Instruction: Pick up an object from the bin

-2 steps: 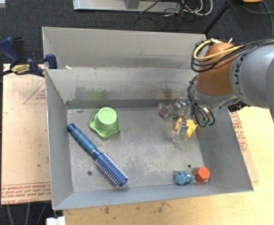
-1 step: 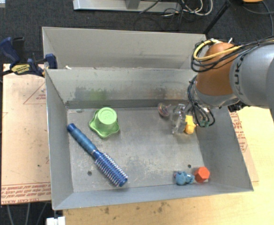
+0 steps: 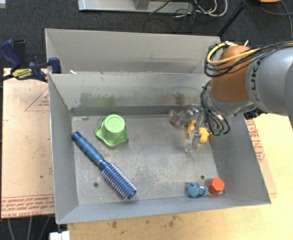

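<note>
Overhead view of a grey metal bin (image 3: 61,144). I am reaching in from the right of the frame, and my gripper (image 3: 192,136) is hanging low over the bin floor, right of centre and near the back wall. I cannot tell how wide it is standing or whether it is gripping anything (my own wrist is crowding that spot).

A small yellow piece (image 3: 203,134) is sitting right against the gripper. The clear, pinkish thing (image 3: 176,117) just to its upper left is one of my own fingers. Well apart from me are a green upturned cup (image 3: 112,130) at centre left, a blue hairbrush (image 3: 104,166) at lower left, and a small blue toy (image 3: 195,189) beside a small orange thing (image 3: 216,185) at lower right.

As I am judging it, the main risk is closing on bare floor, since only the small yellow piece is lying at my fingers.
</note>
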